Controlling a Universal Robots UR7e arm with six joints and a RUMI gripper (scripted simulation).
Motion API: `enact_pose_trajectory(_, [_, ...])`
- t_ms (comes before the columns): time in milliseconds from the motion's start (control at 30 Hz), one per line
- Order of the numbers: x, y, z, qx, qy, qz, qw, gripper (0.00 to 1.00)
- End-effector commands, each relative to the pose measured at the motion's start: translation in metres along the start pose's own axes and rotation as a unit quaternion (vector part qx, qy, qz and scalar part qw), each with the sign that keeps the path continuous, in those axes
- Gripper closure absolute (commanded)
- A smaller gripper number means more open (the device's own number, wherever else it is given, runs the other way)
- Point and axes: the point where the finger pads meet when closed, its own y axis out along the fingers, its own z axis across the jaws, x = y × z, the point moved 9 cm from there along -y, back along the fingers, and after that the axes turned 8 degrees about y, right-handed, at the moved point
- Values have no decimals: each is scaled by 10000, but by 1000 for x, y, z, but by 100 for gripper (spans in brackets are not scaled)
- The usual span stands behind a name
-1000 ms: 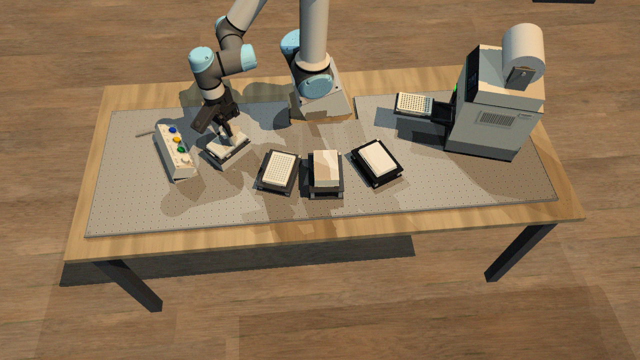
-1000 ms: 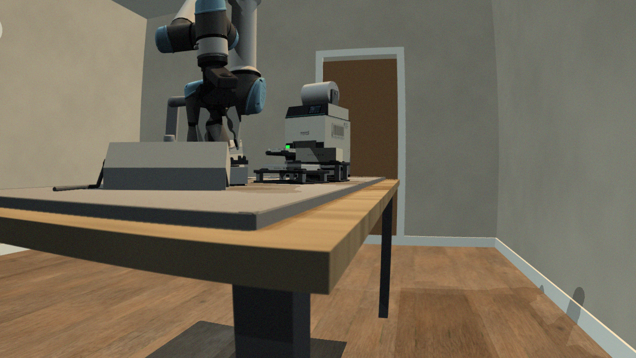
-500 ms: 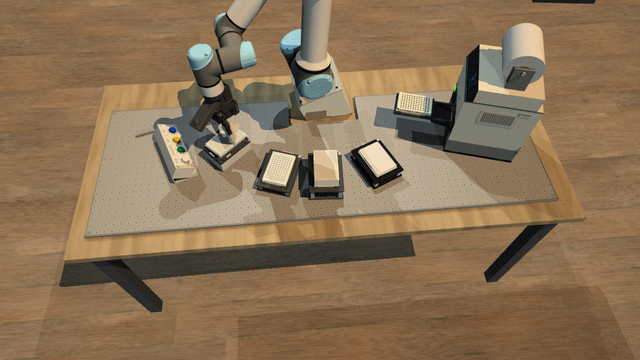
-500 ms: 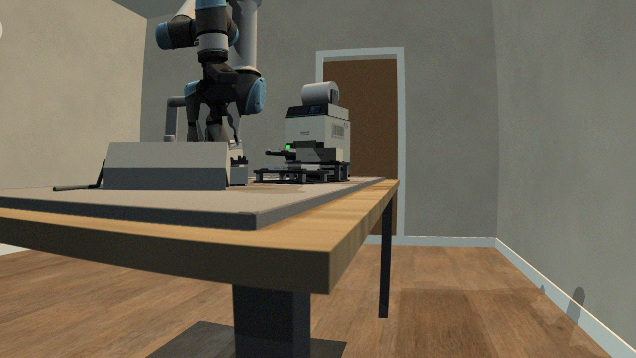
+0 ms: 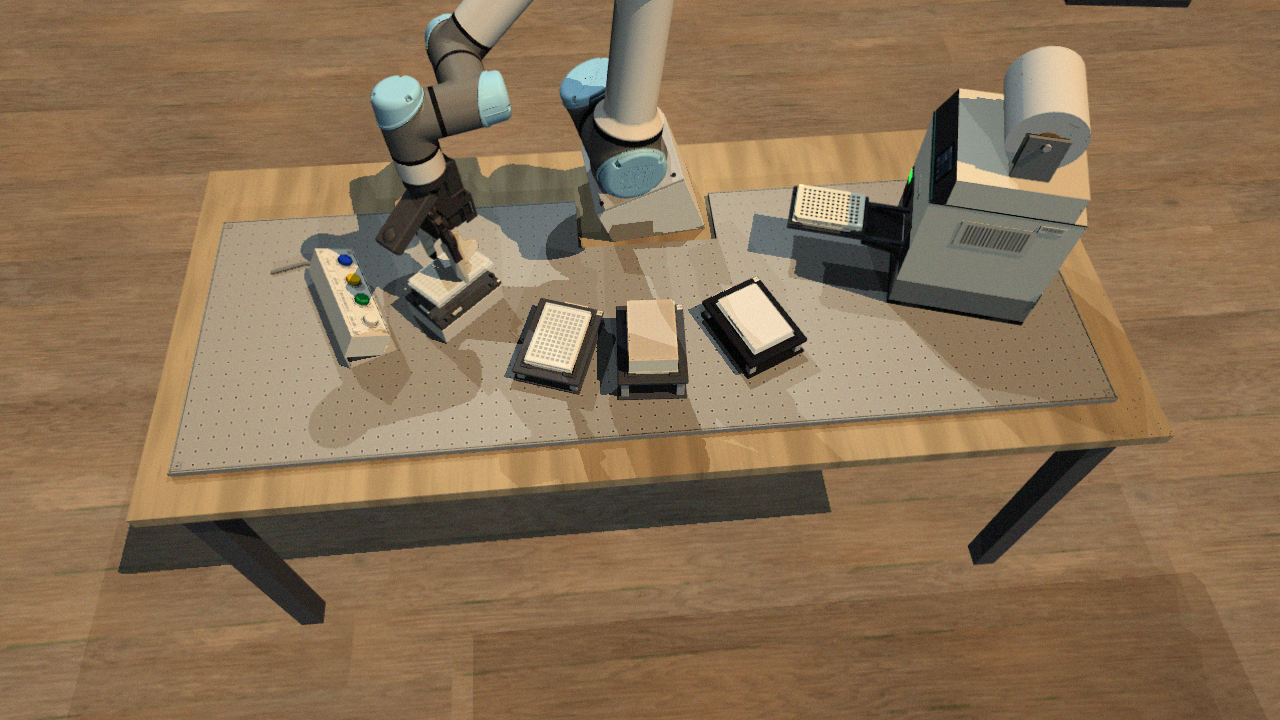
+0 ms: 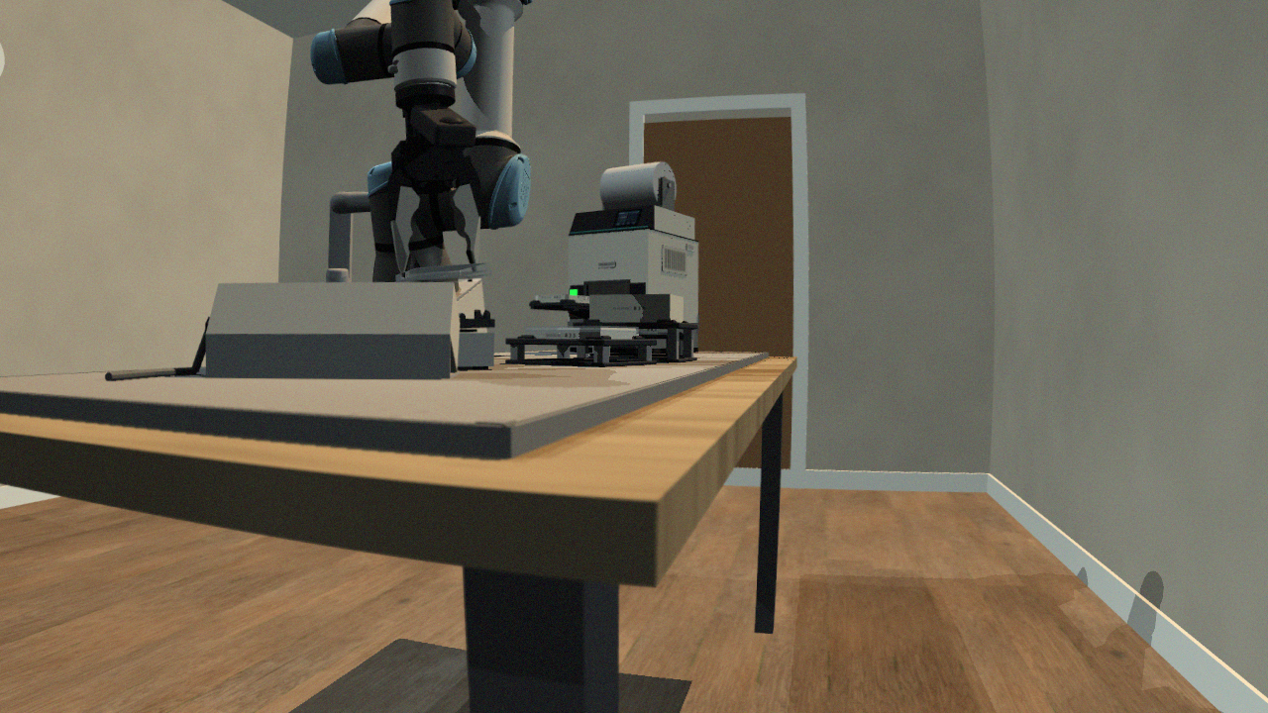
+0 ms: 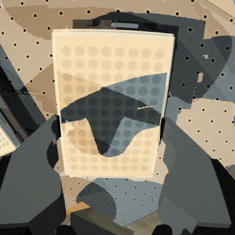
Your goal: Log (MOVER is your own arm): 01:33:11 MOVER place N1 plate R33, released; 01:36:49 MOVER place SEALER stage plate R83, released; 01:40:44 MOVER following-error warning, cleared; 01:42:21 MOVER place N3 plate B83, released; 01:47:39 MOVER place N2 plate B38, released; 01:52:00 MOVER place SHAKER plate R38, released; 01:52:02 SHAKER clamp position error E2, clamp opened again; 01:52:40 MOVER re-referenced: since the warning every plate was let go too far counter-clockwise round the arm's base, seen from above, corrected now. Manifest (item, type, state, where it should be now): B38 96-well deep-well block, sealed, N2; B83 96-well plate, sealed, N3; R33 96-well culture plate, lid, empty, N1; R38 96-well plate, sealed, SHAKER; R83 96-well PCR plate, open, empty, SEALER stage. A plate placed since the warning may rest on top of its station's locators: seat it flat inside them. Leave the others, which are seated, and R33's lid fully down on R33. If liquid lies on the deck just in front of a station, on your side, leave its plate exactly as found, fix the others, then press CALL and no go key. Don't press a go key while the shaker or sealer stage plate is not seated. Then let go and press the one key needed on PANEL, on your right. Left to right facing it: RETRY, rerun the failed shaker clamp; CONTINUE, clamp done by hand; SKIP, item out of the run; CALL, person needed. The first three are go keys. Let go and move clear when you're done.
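Observation:
My gripper (image 5: 447,261) is shut on the sealed 96-well plate R38 (image 5: 450,279), with one finger on each long side. It holds the plate level, a little above the shaker (image 5: 454,306). In the wrist view the plate (image 7: 112,104) fills the middle between my fingers, and the dark shaker nest (image 7: 114,24) shows past its far edge. In the side view the plate (image 6: 440,270) sits just above the top of the panel housing (image 6: 332,330). The panel (image 5: 350,304) with its row of coloured keys lies just left of the shaker.
Right of the shaker stand three nests: an open-looking well plate (image 5: 559,335), a tall deep-well block (image 5: 651,335) and a lidded plate (image 5: 756,319). The sealer (image 5: 981,212) stands at the far right with a PCR plate (image 5: 827,205) on its stage. The arm base (image 5: 635,179) is behind.

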Motion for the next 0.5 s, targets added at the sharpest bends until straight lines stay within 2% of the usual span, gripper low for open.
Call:
enact_pose_trajectory(0, [0,-5,0,0,-1,4,10000,100])
enact_pose_trajectory(333, [0,-5,0,0,-1,4,10000,100])
enact_pose_trajectory(467, [1,-5,-5,231,-1,37,9997,100])
